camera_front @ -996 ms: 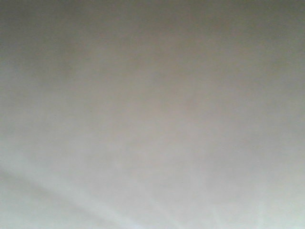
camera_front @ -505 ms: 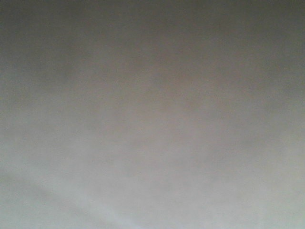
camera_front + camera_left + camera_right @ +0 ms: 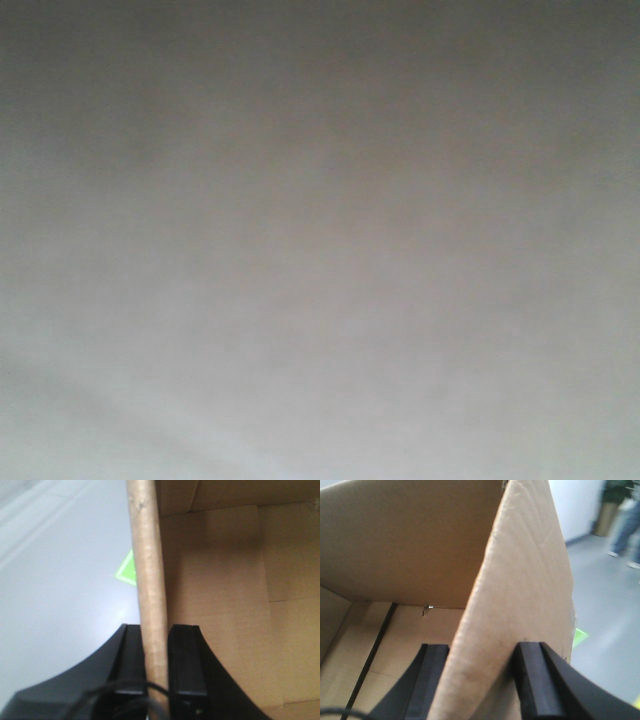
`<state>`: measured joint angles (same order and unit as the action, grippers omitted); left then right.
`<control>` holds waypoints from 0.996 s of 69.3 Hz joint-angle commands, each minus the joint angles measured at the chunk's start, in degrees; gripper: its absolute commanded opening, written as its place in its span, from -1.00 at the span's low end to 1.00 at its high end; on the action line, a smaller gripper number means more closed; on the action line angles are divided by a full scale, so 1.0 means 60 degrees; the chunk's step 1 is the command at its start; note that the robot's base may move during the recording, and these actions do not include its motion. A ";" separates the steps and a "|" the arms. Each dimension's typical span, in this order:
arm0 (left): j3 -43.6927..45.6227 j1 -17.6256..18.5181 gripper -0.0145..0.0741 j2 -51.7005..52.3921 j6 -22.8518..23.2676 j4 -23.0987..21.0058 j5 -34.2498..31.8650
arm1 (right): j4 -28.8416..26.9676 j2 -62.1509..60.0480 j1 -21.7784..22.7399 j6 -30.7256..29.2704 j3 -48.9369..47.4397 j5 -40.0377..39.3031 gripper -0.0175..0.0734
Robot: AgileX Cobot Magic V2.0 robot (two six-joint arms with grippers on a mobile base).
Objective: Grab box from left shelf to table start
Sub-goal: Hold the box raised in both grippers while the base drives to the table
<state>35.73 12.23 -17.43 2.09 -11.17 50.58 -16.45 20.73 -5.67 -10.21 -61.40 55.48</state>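
The box [image 3: 225, 580] is brown corrugated cardboard, open at the top, and I look into its bare inside. In the left wrist view one upright wall edge [image 3: 147, 555] runs between the black fingers, and my left gripper [image 3: 155, 630] is shut on it. In the right wrist view a slanted wall of the box [image 3: 530, 570] passes between the fingers of my right gripper [image 3: 482, 650], which press it from both sides. The front view shows only a blurred grey-beige surface [image 3: 320, 240]. The left shelf and the table are out of view.
Pale grey floor [image 3: 60, 580] with a green triangular mark [image 3: 127, 570] lies beyond the box on the left. To the right, the floor [image 3: 610, 610] runs back to a person's legs [image 3: 626, 522] and a tan bin [image 3: 604, 515].
The blurred surface filling the front view has grown slightly darker and its pale streaks at the bottom have faded. Nothing else can be made out.
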 commanded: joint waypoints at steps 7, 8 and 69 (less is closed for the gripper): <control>0.0075 0.0013 -0.90 -0.0134 -0.0284 0.0488 0.0537 | -0.0127 0.0033 0.0004 -0.0208 -0.0286 -0.0791 -0.49; 0.0075 0.0013 -0.90 -0.0134 -0.0284 0.0488 0.0537 | -0.0127 0.0033 0.0004 -0.0208 -0.0286 -0.0791 -0.49; 0.0075 0.0013 -0.90 -0.0134 -0.0284 0.0488 0.0519 | -0.0127 0.0033 0.0004 -0.0208 -0.0286 -0.0791 -0.49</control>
<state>35.73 12.23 -17.43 2.09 -11.17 50.58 -16.45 20.73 -5.67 -10.21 -61.40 55.58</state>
